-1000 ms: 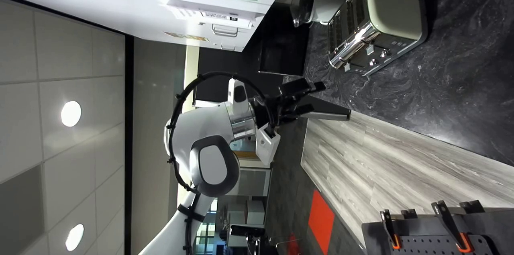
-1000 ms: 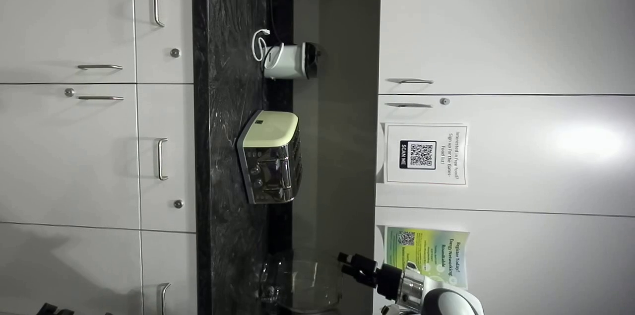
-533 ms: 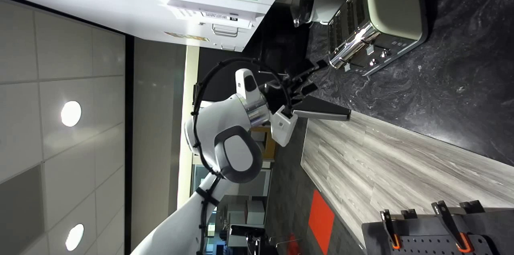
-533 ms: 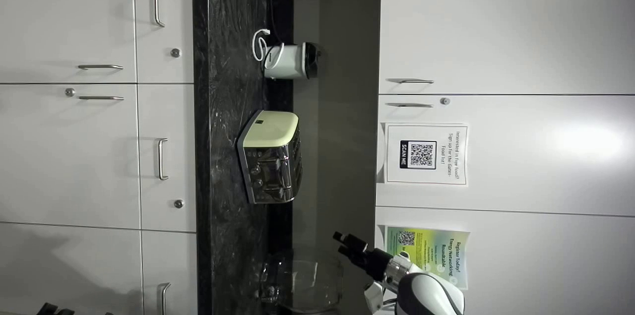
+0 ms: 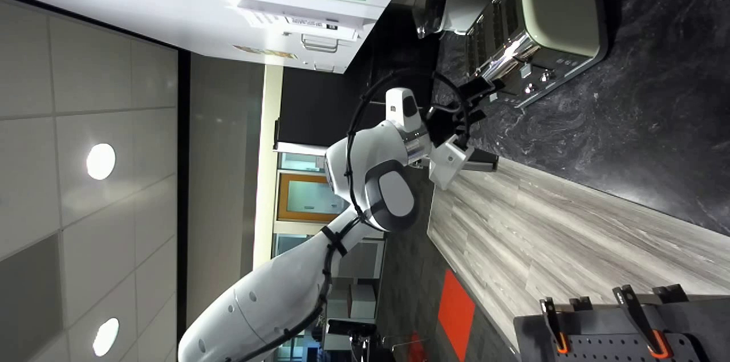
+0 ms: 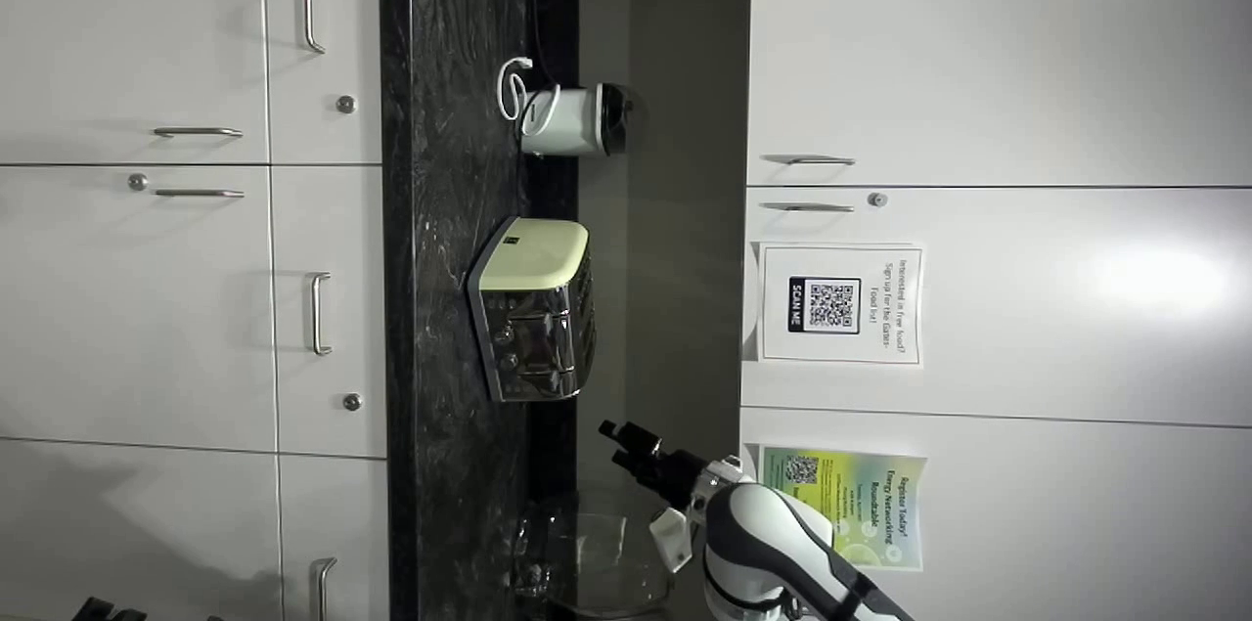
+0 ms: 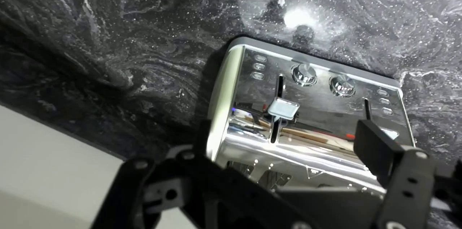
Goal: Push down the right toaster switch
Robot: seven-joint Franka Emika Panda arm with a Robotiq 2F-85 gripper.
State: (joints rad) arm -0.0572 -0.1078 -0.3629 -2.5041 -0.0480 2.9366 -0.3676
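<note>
"Past the gripper (image 6: 613,443), near but apart from it, the toaster (image 7: 317,101) stands on the counter (image 7: 144,34)."

"And the fingers (image 7: 375,146)?"

"Spread wide. In the wrist view one switch (image 7: 284,108) shows between them; its twin (image 7: 391,133) is partly hidden behind one."

"Toaster's finish?"

"Mirror-bright metal face, round knobs (image 7: 304,74), a rounded cream side (image 6: 536,254); the counter is black with pale swirls."

"Any writing?"

"On the cupboards (image 6: 978,83), 'SCAN ME' on a white sheet (image 6: 841,304), 'Register Today!' on a yellow-green poster (image 6: 851,509)."
</note>
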